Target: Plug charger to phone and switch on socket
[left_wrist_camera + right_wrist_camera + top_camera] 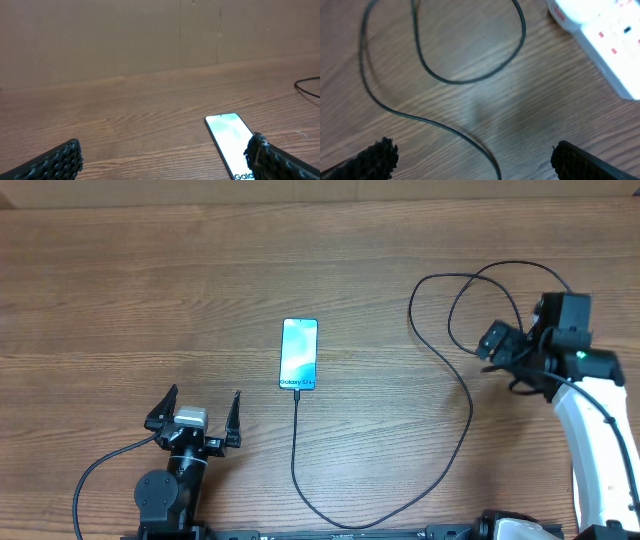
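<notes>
Phone (pixel 299 355) with teal screen, black charger (pixel 294 440) at its end

The overhead view looks straight down from high above and takes in almost the whole wooden table (pixel 150 280). The left wrist view sits low and near the wood and faces almost level across it to a brown wall (pixel 125 40). It shares the phone (pixel 299 355) with the overhead. The right wrist view looks steeply down from close on the loops of the charger (pixel 455 81) and one end of the socket (pixel 605 40). The same loops also appear in the overhead.
</notes>
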Tool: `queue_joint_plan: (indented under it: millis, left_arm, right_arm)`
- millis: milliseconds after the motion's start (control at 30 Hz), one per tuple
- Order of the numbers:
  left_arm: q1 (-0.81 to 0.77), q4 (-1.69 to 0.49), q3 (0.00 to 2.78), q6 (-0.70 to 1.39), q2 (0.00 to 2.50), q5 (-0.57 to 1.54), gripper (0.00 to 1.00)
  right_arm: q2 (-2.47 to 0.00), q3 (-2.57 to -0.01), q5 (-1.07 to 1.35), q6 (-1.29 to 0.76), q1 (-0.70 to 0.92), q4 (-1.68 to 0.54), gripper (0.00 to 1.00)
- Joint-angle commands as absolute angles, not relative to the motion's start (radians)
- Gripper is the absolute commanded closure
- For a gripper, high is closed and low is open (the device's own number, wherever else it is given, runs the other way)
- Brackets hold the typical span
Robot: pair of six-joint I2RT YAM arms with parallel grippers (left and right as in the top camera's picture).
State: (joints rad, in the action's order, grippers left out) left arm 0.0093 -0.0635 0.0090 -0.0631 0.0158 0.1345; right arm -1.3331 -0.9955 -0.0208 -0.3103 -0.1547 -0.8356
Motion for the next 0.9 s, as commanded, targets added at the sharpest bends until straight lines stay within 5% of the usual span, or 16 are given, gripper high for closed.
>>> queue_joint_plan:
  millis: [0, 333, 867]
  left_arm:
    - [0.019, -0.067, 0.005, -0.086, 0.006, 0.123, 0.00]
    - [0.019, -0.067, 0.005, -0.086, 0.006, 0.123, 0.00]
    - [0.019, -0.067, 0.005, -0.086, 0.006, 0.123, 0.00]
  right_arm:
    - [-1.282, -0.900, -0.044, -0.306, -0.152, -0.795, 0.00]
    - [-1.201, -0.611, -0.044, -0.310, -0.152, -0.713, 0.00]
    - [-1.187, -0.587, 0.021, -0.306, -0.152, -0.533, 0.00]
